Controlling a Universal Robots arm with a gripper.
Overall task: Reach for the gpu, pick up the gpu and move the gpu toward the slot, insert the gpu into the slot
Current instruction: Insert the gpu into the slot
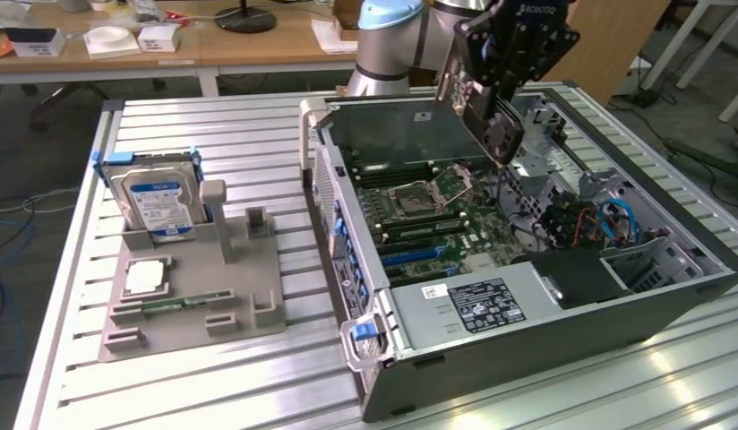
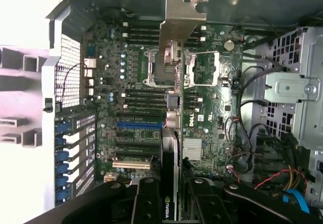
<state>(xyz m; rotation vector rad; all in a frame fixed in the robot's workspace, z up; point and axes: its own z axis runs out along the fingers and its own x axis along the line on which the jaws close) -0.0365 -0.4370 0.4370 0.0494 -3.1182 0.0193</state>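
Exterior view: bright room light, glare patches on slatted surface (image 1: 673, 363); computer case (image 1: 525, 354) interior shadowed. Wrist view: parts holder (image 2: 22, 133) blown out white; motherboard (image 2: 136, 103) dim, tool (image 2: 174, 196) near-black.

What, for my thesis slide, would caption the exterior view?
Claw holds the gpu on edge above the motherboard of the open computer case, not yet slotted.

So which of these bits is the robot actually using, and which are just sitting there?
In use:
gpu
card slots on the motherboard
open computer case

Lying about:
hard drive
memory stick
processor chip
grey holder tray
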